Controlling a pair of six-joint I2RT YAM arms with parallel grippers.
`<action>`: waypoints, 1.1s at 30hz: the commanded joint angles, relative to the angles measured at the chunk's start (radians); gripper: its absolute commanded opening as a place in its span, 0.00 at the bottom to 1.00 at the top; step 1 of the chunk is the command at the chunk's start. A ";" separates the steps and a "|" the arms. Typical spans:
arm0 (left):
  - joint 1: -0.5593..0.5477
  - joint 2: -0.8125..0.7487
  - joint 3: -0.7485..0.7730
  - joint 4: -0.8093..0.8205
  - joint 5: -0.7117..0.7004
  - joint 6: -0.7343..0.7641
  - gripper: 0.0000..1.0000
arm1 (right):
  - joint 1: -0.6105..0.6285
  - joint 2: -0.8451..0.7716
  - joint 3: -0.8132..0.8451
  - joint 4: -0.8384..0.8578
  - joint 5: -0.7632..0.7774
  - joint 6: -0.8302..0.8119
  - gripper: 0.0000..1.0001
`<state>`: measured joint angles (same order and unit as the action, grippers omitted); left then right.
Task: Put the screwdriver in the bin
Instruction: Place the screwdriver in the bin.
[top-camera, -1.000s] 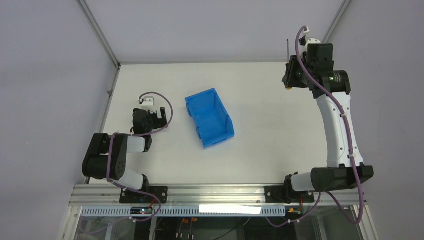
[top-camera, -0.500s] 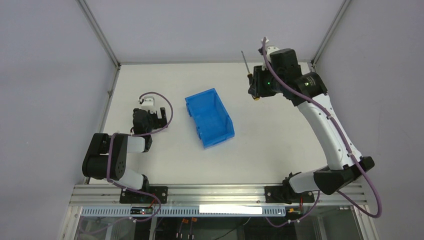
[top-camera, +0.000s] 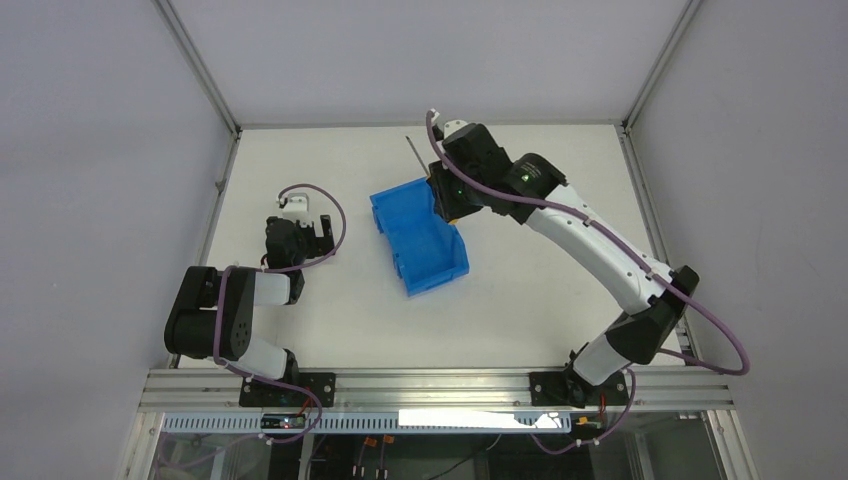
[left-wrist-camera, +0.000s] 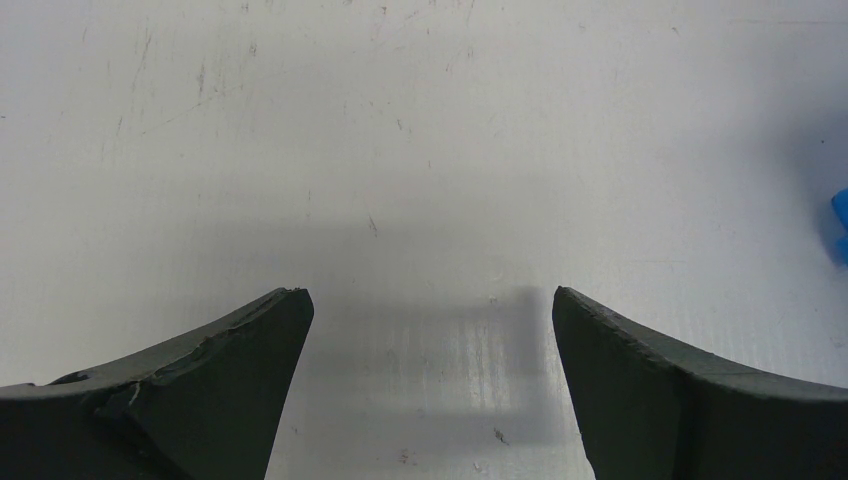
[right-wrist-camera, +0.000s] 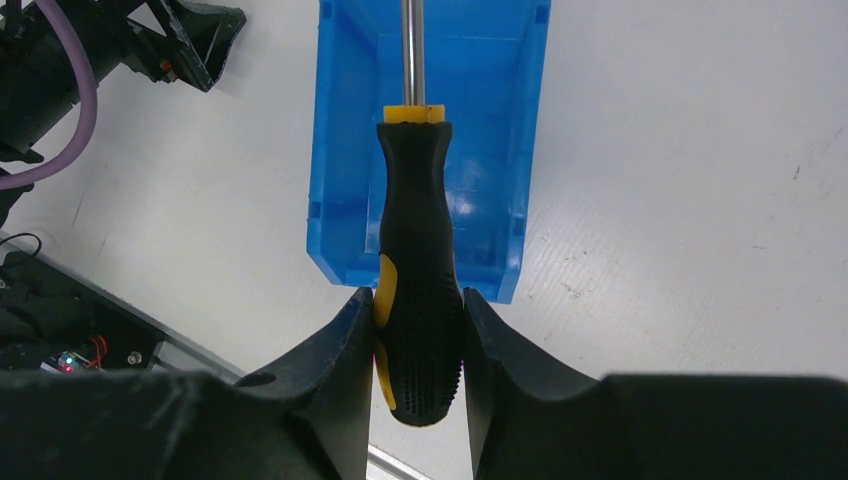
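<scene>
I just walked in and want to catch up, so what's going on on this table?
The right gripper is shut on the screwdriver by its black-and-yellow handle, holding it in the air by the far end of the blue bin. It is not yet in the bin. The left gripper sits open and empty, low over the table, left of the bin.

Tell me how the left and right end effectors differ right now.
The left end effector is open and empty; the right end effector is shut on the screwdriver. The left faces bare table; the right is up by the bin. Both are dark and two-fingered.
</scene>
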<state>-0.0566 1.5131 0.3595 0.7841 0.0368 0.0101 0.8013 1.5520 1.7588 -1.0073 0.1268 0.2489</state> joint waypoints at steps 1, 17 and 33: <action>0.013 -0.007 0.019 0.027 0.014 -0.008 1.00 | 0.041 0.010 0.060 0.077 0.099 0.033 0.14; 0.014 -0.007 0.019 0.027 0.013 -0.008 1.00 | 0.093 0.040 -0.309 0.401 0.181 0.077 0.15; 0.013 -0.007 0.020 0.027 0.014 -0.008 1.00 | 0.101 0.229 -0.436 0.548 0.173 0.081 0.19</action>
<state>-0.0566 1.5131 0.3595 0.7841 0.0368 0.0105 0.8948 1.7626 1.3266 -0.5442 0.2836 0.3168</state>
